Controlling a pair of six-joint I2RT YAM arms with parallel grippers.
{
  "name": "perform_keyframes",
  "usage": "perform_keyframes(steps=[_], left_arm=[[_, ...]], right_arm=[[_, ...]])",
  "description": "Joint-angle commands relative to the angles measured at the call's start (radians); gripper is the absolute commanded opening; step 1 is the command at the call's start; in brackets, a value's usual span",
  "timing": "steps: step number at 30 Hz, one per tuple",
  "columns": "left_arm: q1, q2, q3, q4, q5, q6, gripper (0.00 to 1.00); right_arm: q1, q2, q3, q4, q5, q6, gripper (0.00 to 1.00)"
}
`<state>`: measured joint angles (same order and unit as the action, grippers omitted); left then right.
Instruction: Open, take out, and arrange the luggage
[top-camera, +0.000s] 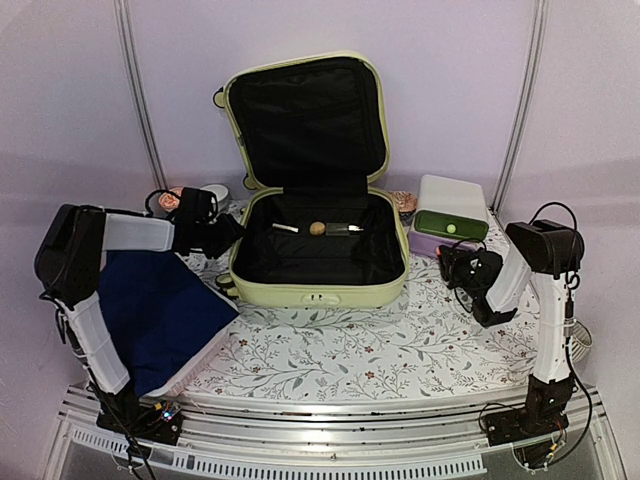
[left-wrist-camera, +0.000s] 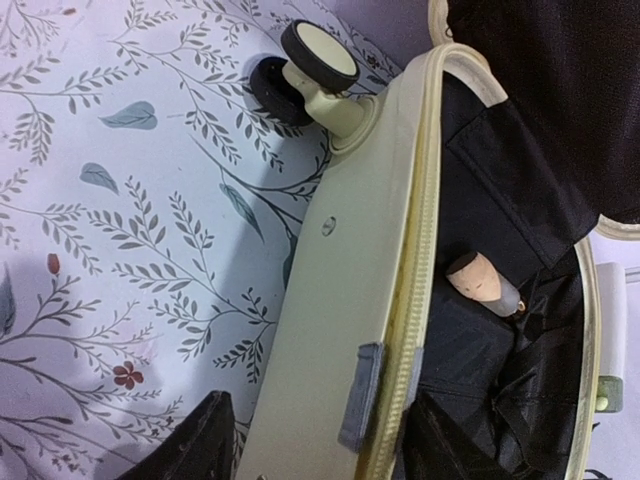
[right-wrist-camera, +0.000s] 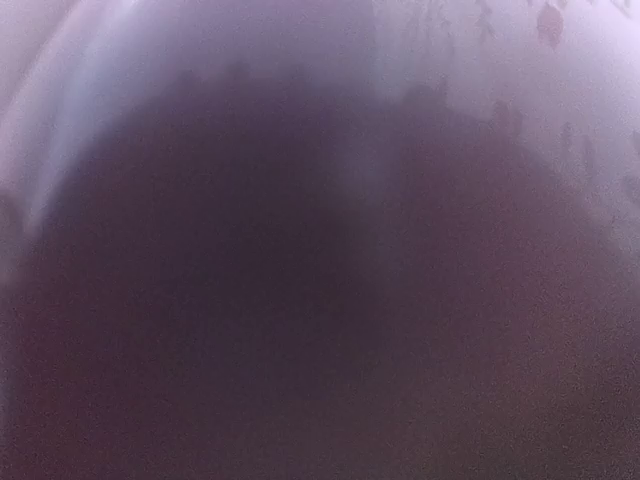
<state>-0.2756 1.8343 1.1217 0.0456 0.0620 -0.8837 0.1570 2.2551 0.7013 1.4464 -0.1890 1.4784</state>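
The left jaws are standing wide apart, with one of the fingers (left-wrist-camera: 200, 445) on each side of the left wall of the luggage (top-camera: 318, 262). They are not looking like they are squeezing it. The right jaws are hanging just to the right of the luggage. I cannot tell if they are released or clenched, because their own camera is showing only a dark blur.

The luggage is sitting on the tabletop (top-camera: 380, 345) with its lid standing straight up. So the opening part is looking done. Inside the luggage, a small brown thing (left-wrist-camera: 482, 285) and a thin white stick (top-camera: 285, 229) are lying on the black lining. I think these are waiting to be taken out. A blue cloth (top-camera: 165, 300) is lying just to the left of the luggage, and a white box (top-camera: 452, 200) is sitting to its right. The arranging is looking only partly done.
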Motion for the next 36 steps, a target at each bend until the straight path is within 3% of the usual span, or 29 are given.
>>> perform_keyframes(steps=[1, 9, 31, 33, 36], left_arm=[[0.041, -0.067, -0.015, 0.055, -0.072, 0.017, 0.59], [0.034, -0.117, -0.024, 0.027, -0.103, 0.071, 0.6], [-0.02, -0.265, -0.056, -0.044, -0.182, 0.185, 0.61], [-0.029, -0.266, -0.052, -0.051, -0.189, 0.189, 0.61], [-0.047, -0.264, -0.042, -0.057, -0.195, 0.21, 0.62]], right_arm=[[0.006, -0.006, 0.0, -0.001, 0.005, -0.008, 0.22], [-0.002, -0.069, -0.086, 0.019, -0.003, -0.031, 0.2], [-0.053, -0.233, -0.553, 0.238, -0.146, -0.064, 0.21], [-0.053, -0.219, -0.578, 0.275, -0.155, -0.05, 0.24], [-0.053, -0.168, -0.605, 0.353, -0.165, -0.03, 0.48]])
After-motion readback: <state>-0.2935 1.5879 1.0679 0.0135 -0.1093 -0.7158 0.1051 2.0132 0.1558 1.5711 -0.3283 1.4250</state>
